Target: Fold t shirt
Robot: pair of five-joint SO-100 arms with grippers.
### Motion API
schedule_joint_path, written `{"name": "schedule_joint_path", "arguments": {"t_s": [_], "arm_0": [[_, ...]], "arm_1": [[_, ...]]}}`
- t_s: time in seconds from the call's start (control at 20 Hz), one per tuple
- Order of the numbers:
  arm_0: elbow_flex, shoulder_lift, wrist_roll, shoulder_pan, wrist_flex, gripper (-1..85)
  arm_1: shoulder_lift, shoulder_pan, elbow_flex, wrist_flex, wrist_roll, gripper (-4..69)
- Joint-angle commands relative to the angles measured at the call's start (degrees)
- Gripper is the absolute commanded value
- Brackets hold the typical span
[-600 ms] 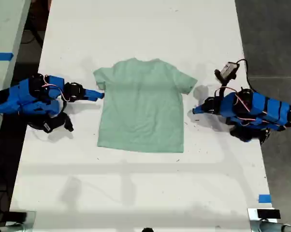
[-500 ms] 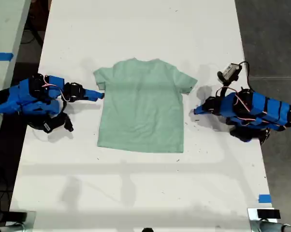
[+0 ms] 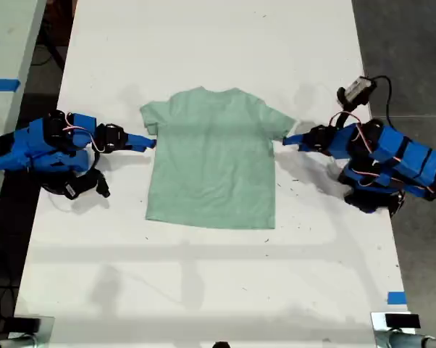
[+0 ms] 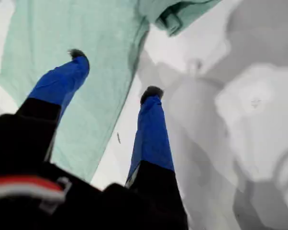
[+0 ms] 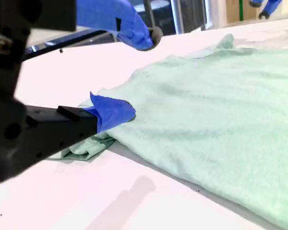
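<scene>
One t shirt (image 3: 212, 158) lies flat mid-tabletop (image 3: 203, 43) between two blue arms. My first gripper (image 4: 114, 74), at the exterior view's right, has risen to the sleeve, jaws wide open, holding nothing. Only the second wrist view shows my second gripper (image 5: 134, 72) gaping, lower finger (image 5: 113, 111) on the other sleeve's bunched edge.

a white table (image 3: 203, 43) is seen spanning the exterior view. blue tape (image 3: 396, 298) is stuck near its lower right corner, and more blue tape (image 3: 2, 85) on a neighbouring surface at the left edge.
</scene>
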Motion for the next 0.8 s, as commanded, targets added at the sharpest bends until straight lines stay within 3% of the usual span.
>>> {"name": "schedule_joint_path", "arguments": {"t_s": [0.0,0.25,0.55,0.65,0.75], "arm_0": [[0.53,0.44,0.26,0.09,0.09,19.7],[0.53,0.44,0.26,0.18,0.09,19.7],[0.53,0.44,0.26,0.09,0.09,19.7],[0.53,0.44,0.26,0.18,0.09,19.6],[0.53,0.44,0.26,0.18,0.09,19.5]], "arm_1": [[-13.62,9.67,-13.71,-1.93,-6.33,28.5],[-47.99,22.85,-33.84,-5.8,-16.26,27.6],[-79.63,25.75,-49.83,-9.49,-15.91,26.0],[-88.77,25.22,-56.25,-6.94,-17.31,0.8],[-87.89,22.94,-60.82,-3.6,-18.9,0.9]]}}
